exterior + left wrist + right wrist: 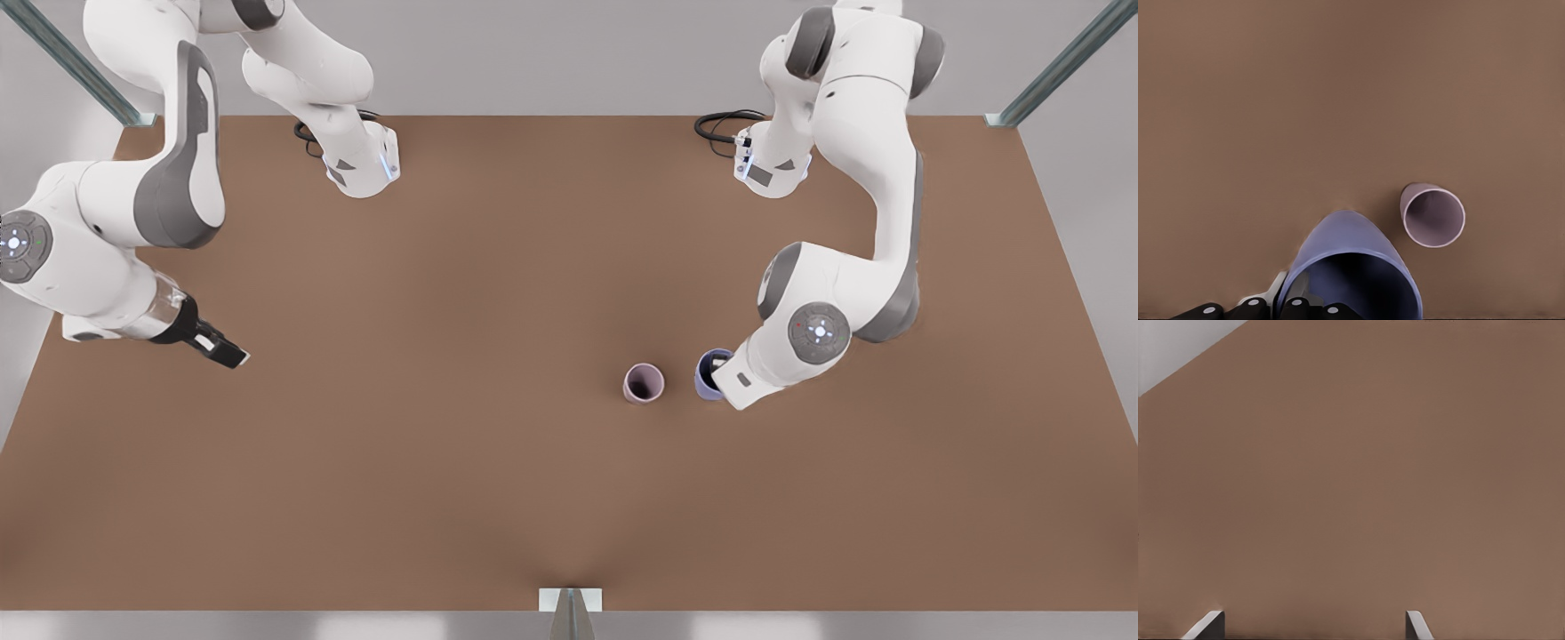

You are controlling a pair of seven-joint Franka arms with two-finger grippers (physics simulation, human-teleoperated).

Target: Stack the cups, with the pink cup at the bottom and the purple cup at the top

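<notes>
**Cups side by side on a brown table, one at a gripper**

Writing or brand marks cannot be made out on either tumbler, on the arms or on the table. Nearest the front view's camera, a small metal bracket (570, 601) sits at the table's near edge. Beyond it lies the flat, matte brown tabletop (444, 462). On the front view's right half stands the small, plain, dusty pink tapered cup (643, 383) (1432, 215), upright and open-mouthed, with a darker inside. Just beside it, apart from it, is the bluish-lavender purple cup (709, 373) (1351, 267) of equal size. The left gripper (1281, 308) is at this purple cup: in the left wrist view one dark finger sits inside the rim and another outside the wall, pinching it. The right gripper (222, 349) (1311, 627) hangs over bare table at the front view's left, well apart from both cups, its fingers spread and holding nothing; that arm waits. Farther back, two white arm bases (360, 164) stand with black cables (720, 124) near the far edge. Pale grey walls and slanted metal struts (1058, 67) close the room.
</notes>
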